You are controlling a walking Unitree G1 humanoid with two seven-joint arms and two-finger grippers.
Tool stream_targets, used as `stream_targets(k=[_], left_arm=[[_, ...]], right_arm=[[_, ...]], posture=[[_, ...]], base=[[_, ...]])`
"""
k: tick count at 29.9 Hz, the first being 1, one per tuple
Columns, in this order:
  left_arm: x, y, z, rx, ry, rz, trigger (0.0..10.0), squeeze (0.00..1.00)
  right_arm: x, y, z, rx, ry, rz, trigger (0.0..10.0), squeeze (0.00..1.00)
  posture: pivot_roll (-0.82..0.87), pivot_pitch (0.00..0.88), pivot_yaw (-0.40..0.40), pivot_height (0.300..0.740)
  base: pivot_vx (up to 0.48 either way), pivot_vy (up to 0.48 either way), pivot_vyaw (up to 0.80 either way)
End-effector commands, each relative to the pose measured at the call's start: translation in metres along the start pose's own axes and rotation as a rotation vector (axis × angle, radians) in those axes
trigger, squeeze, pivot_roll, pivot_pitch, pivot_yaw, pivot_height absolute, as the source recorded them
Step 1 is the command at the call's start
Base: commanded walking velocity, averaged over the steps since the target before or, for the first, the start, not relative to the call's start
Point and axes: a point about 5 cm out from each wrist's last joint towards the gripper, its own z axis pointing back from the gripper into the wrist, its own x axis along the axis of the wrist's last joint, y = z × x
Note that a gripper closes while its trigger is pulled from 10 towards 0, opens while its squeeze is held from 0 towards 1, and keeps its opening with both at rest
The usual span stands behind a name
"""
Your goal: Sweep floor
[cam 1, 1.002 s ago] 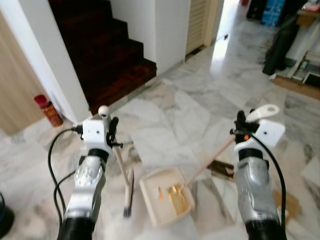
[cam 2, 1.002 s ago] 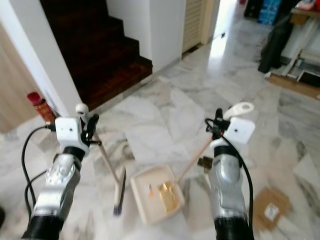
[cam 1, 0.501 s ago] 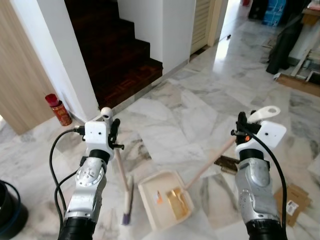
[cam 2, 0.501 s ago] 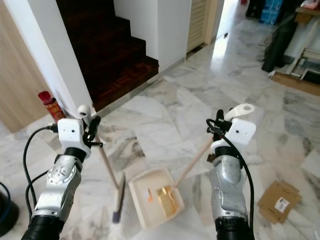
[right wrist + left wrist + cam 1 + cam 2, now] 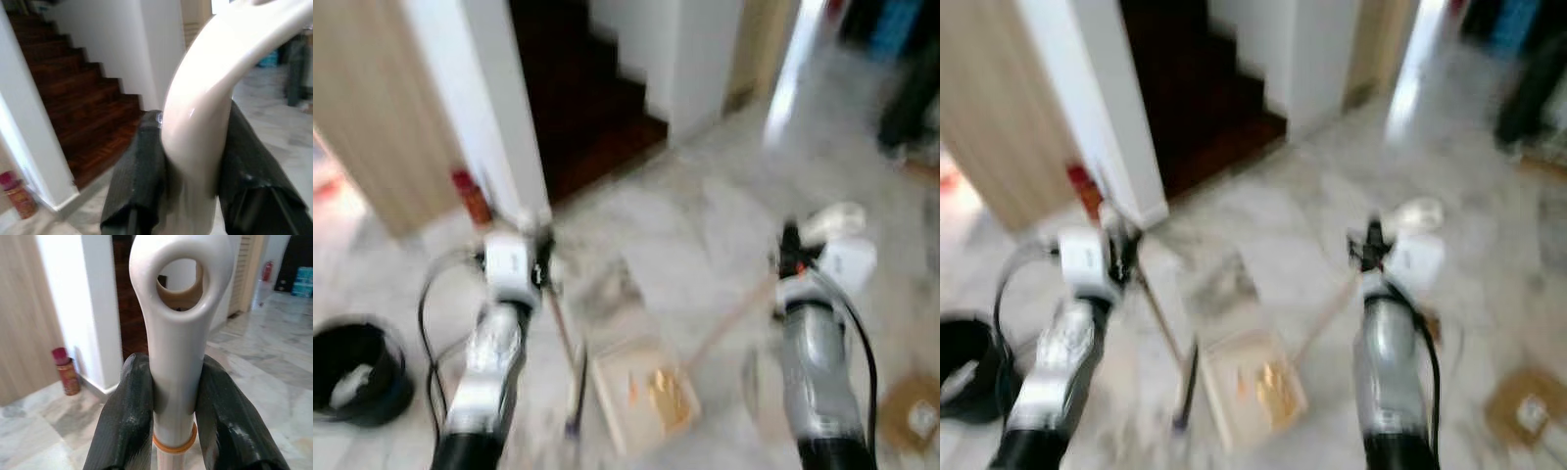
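The left gripper is clenched on the broom handle, the right gripper on the dustpan handle.

Broom left of dustpan; bin far left.

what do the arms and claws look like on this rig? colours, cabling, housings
Both arms are silver metallic forearms going black at the base. Each wrist carries a boxy white housing. A loose black cable loops beside the left arm; another black cable runs along the right. The left claw and right claw each have two thick, rounded, matte black fingers.
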Motion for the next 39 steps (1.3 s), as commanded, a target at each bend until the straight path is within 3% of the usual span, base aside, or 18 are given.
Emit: stream_targets(k=[1, 26, 34, 39], left_arm=[[0.0130, -0.0045, -0.0041, -0.016, -0.058, -0.016, 10.0, 0.00], [0.0118, -0.0065, -0.0028, -0.030, -0.049, -0.009, 10.0, 0.00], [0.0117, -0.0068, -0.0028, -0.036, -0.044, -0.009, 10.0, 0.00], [0.0116, -0.0073, -0.0032, -0.039, -0.043, -0.007, 10.0, 0.00]], right_arm=[[0.0143, -0.0013, -0.0033, -0.008, -0.065, -0.028, 10.0, 0.00], [0.0145, -0.0012, -0.0027, -0.005, -0.067, -0.018, 10.0, 0.00], [0.0130, -0.0007, -0.0022, -0.007, -0.060, -0.023, 10.0, 0.00], [0.0121, -0.0018, -0.0020, -0.014, -0.054, -0.025, 10.0, 0.00]], posture=[[0.00, 0.000, 0.023, 0.740], [0.01, 0.000, 0.020, 0.740], [0.01, 0.000, 0.023, 0.740], [0.01, 0.000, 0.024, 0.740]], base=[[0.000, 0.266, 0.00], [0.000, 0.267, 0.06], [0.000, 0.267, 0.77], [0.000, 0.266, 0.00]])
